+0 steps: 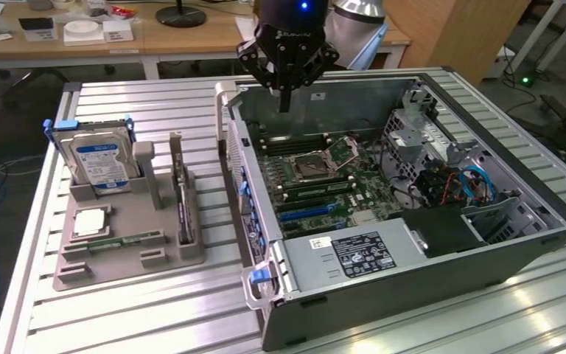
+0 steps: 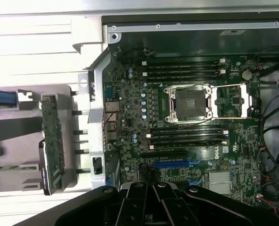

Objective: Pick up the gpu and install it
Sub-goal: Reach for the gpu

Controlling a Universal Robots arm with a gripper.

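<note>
Pincer (image 1: 285, 103) hangs at top centre of the exterior view, tips pressed together and empty, above the motherboard in the open case (image 1: 411, 302). The gpu (image 1: 180, 195) stands on edge in the grey holder (image 1: 150, 214) at left centre on the bench (image 1: 116, 317), well apart, with the case wall between them. The risk, as I read it: closed tips dropping here would jab the motherboard (image 1: 312, 184), and that thin upright card could tilt or slip if pinched off-centre.

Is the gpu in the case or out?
Out. The gpu stands on edge in the grey holder beside the open case.
</note>
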